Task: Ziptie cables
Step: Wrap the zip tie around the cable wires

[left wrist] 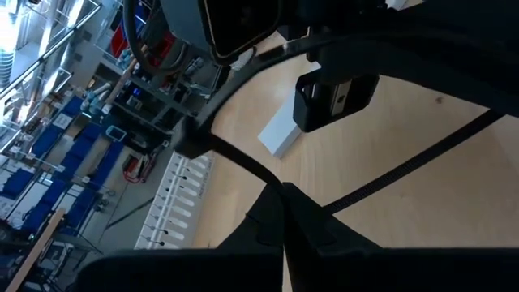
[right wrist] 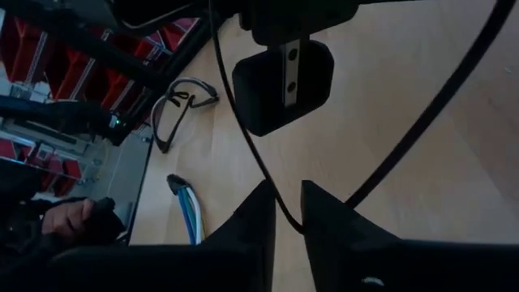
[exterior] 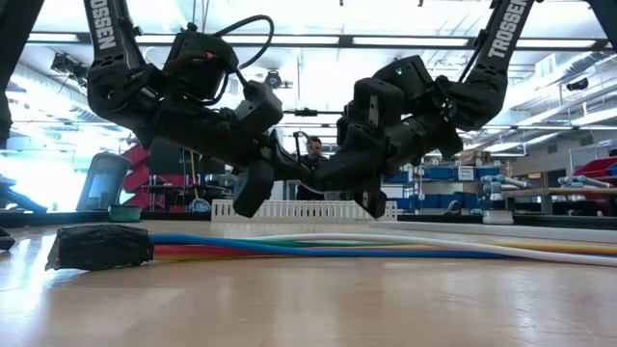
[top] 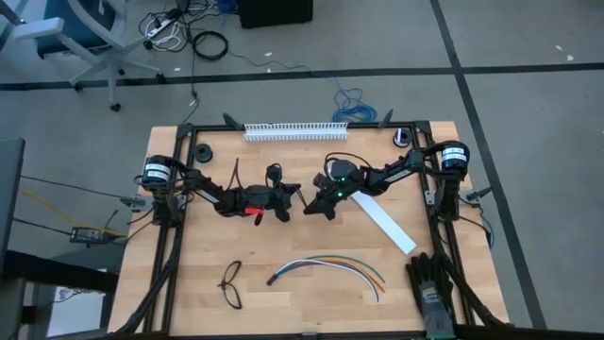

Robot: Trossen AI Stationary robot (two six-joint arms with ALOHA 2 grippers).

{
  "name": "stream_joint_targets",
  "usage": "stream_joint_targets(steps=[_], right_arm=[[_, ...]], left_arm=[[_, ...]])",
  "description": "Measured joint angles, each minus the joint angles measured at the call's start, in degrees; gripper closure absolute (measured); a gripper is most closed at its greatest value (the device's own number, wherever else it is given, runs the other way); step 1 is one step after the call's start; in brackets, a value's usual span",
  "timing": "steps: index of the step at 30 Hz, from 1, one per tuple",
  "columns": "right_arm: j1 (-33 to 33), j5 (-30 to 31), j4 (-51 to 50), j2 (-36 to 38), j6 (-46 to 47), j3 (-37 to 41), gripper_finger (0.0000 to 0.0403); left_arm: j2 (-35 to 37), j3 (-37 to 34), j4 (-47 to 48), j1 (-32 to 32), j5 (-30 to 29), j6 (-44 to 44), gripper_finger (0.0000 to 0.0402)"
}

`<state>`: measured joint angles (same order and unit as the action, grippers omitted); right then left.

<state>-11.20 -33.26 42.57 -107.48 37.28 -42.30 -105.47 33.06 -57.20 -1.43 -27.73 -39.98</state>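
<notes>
Nearest the front edge, in the lower middle of the high view, the cables [top: 326, 266] are lying flat on the counter [top: 189, 236] in a shallow arc. Their long axis is running left to right, with the dark joined end on the left and the loose tips fanning out to the right. Nothing is touching them. The black glasses [top: 231, 283] are sitting just to their left.

Farther back, around the centre of the frame, both arms are meeting tip to tip above the bare wood. The left gripper [top: 286, 202] is coming in from the left and the right gripper [top: 310, 204] from the right. So the bundle is lying toward the front edge from both sets of jaws and well apart from them. Its middle is slightly nearer the right gripper, I'd say, though it's close.

The jaws themselves:
- **Left:** they're pressed fully together, and in the left wrist view the ziptie [left wrist: 239, 165] is coming straight out from between them, so the left is pinching it.
- **Right:** they're standing a narrow slit apart, with the thin dark strip running through the gap. I can't tell whether the pads are actually pressing on it.

My guess is the ziptie is being passed or re-gripped between the two arms in mid-air. It'll need bringing down and forward, turned crosswise to the bundle, to get around the wires.

Forward and to the right of the right gripper, the wide flat white strip [top: 385, 224] is lying diagonally, not involved in anything.
</notes>
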Motion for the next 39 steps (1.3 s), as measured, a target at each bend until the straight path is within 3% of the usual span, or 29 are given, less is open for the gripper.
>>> stream_joint_targets(steps=[9,27,39], right_arm=[[0.0,-0.09,0.05,0.0,-2.5,0.0,0.0311],[-0.7,2.51,4.44,0.0,-6.39,0.0,0.0311],[-1.83,-0.11,-8.6,1.16,-28.54,0.0,0.0312]], left_arm=[[0.0,0.0,0.8,-0.02,0.11,1.49,0.0402],[0.0,0.0,2.76,0.0,0.98,2.7,0.0402],[0.0,0.0,5.69,-0.09,2.14,4.37,0.0402]])
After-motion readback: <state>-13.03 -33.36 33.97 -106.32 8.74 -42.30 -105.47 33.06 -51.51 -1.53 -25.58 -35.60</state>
